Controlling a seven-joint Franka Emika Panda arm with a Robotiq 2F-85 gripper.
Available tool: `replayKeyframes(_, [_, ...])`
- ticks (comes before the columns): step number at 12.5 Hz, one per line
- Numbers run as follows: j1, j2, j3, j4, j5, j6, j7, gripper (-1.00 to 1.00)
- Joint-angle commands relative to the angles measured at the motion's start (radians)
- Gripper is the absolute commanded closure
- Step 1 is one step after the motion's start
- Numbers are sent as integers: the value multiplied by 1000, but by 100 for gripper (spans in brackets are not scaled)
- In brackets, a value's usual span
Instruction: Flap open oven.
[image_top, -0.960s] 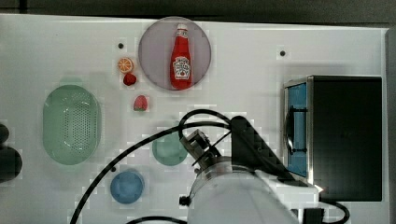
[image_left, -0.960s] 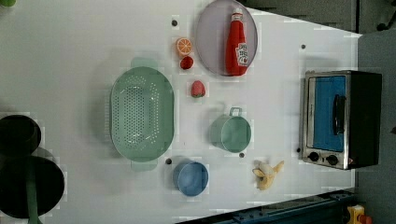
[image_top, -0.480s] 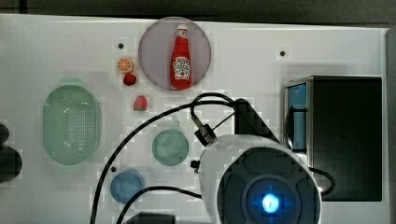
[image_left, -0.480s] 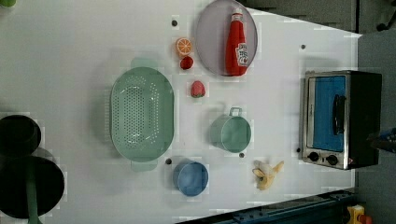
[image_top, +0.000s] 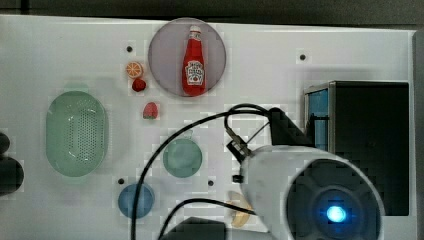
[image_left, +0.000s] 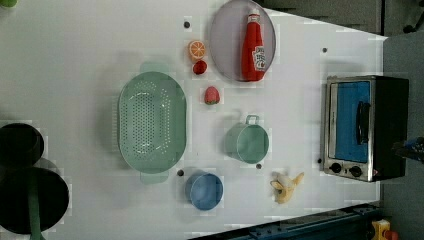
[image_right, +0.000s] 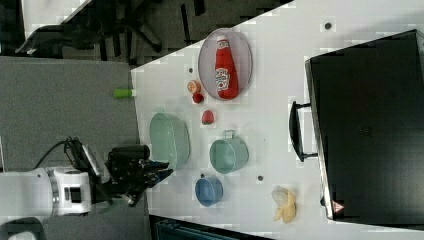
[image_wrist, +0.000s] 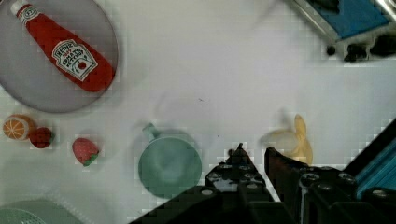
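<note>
Left view: a white desk (image_left: 75, 60) carries the oven (image_left: 365, 127) at the left view's right edge, door shut. Wrist view: the black claw (image_wrist: 254, 156) hangs above a banana (image_wrist: 296, 142), fingers nearly together, holding nothing.

You have a white table (image_left: 90, 45) bearing the oven (image_left: 365, 127), a grey plate (image_left: 225, 45), green colander (image_left: 151, 121), green pot (image_left: 247, 142), blue cup (image_left: 205, 191), banana (image_left: 286, 186) and small toy fruits (image_left: 200, 57).

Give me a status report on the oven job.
Gripper above the table by the banana, short of the oven. Oven door shut, handle untouched. Banana lies near the path.
</note>
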Motion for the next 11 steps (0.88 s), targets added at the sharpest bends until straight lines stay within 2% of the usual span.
replayKeyframes(1, [-51,27,-69,-40,-4,39,-315,65])
replayKeyframes(5, [-77,79,-156,-75,-74,188,-674,65])
replayKeyframes(11, [-90,234,-267,-103,-102,444,-1004,65])
